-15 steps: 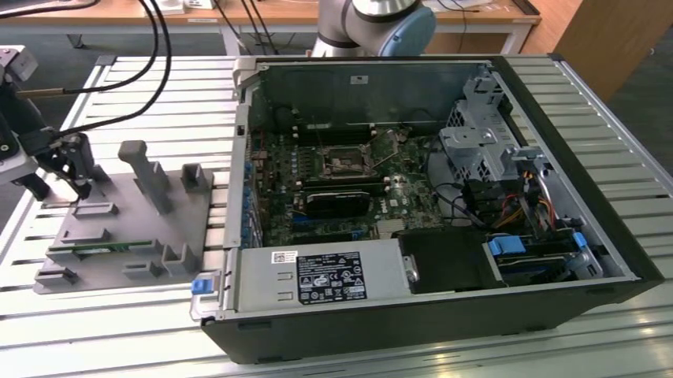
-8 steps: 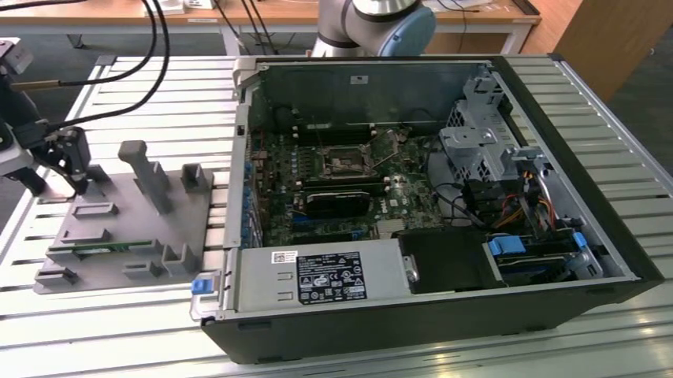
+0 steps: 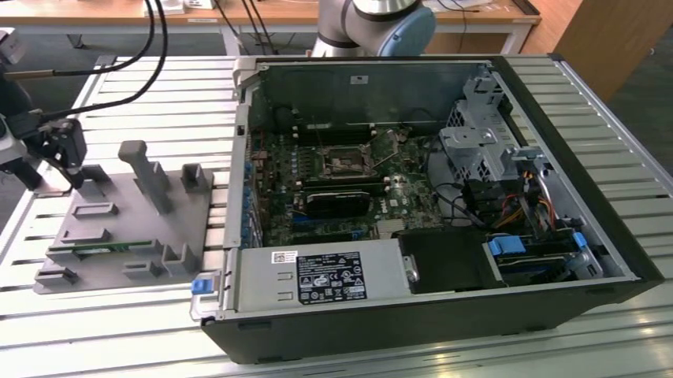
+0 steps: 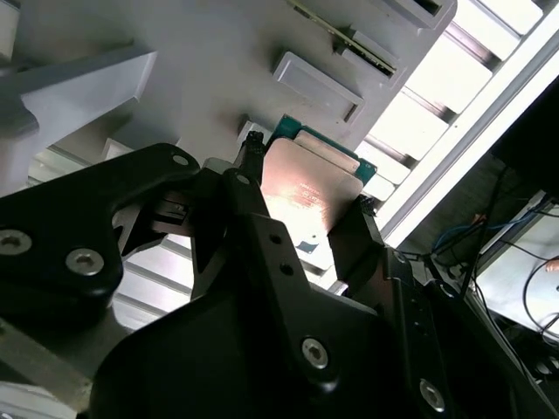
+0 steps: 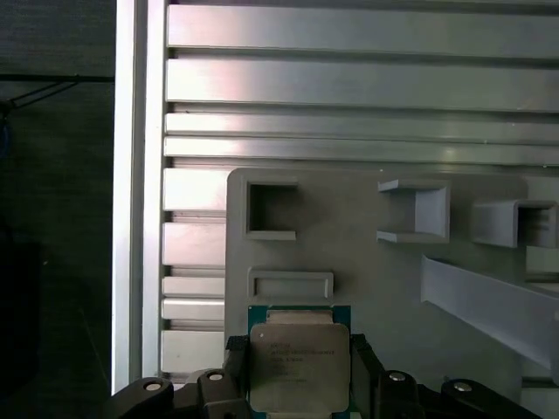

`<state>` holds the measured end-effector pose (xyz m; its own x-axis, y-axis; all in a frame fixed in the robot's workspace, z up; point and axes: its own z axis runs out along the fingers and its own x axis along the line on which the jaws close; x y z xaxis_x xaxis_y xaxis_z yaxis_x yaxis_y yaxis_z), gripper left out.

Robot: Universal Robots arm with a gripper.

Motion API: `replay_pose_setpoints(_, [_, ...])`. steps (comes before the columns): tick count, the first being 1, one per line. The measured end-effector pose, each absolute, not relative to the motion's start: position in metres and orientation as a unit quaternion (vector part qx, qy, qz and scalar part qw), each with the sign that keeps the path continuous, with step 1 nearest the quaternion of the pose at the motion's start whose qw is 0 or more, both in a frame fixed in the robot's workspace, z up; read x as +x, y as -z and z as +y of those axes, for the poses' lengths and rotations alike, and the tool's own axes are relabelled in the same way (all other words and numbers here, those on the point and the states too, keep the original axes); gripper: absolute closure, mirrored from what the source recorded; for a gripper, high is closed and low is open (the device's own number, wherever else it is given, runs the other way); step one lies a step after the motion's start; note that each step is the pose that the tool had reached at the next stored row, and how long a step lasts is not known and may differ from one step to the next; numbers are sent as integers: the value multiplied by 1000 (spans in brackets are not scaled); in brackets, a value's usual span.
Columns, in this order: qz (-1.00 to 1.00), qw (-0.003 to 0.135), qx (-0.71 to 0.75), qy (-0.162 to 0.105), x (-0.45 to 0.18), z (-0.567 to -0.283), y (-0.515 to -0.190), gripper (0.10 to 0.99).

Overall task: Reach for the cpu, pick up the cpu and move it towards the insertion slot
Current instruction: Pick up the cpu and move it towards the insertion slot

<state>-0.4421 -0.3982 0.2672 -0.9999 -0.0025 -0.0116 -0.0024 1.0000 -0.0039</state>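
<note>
The cpu is clamped edge to edge between the two black fingers of the gripper. The jaws are closed just to the chip's width, and its silvery top faces the first wrist view. Close beyond the fingertips lies the grey fixture, with a square recess farther along it. In the exterior view the gripper hangs over that fixture's corner. The slot is well apart from it, toward the exterior view's right, on the board inside the open case.
</note>
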Motion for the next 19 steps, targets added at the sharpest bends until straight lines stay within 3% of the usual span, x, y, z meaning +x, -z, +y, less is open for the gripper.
replay_pose_setpoints(19, [1000,6,-1,8,-442,-393,-290,541])
